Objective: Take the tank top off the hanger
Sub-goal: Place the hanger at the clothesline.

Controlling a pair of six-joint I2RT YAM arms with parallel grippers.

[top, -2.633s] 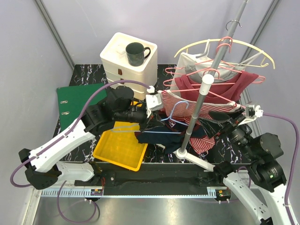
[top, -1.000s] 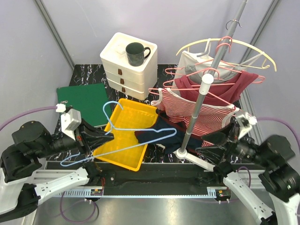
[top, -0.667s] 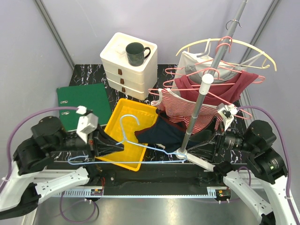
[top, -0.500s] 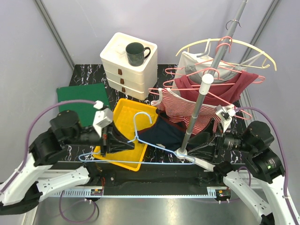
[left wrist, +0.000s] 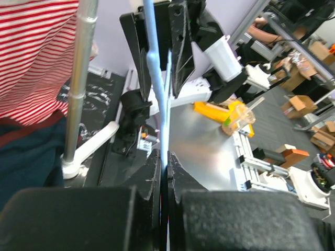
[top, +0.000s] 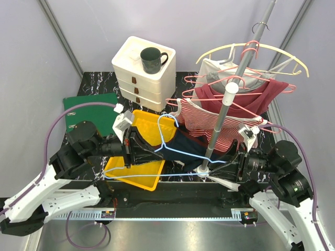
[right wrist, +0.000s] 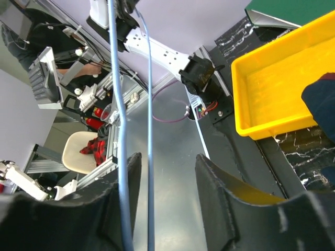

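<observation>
A mug (top: 153, 59) sits on the drawers (top: 138, 78), upper middle. Below lies the tray (top: 146, 175), the folder (top: 89, 104) on its left, the tank top (top: 188, 142) and clothes rack (top: 226, 112) on its right.

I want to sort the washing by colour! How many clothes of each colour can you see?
Red-and-white striped top: 1
Dark red top: 1
White top: 1
Grey top: 1
Navy tank top: 1
Total: 5
</observation>
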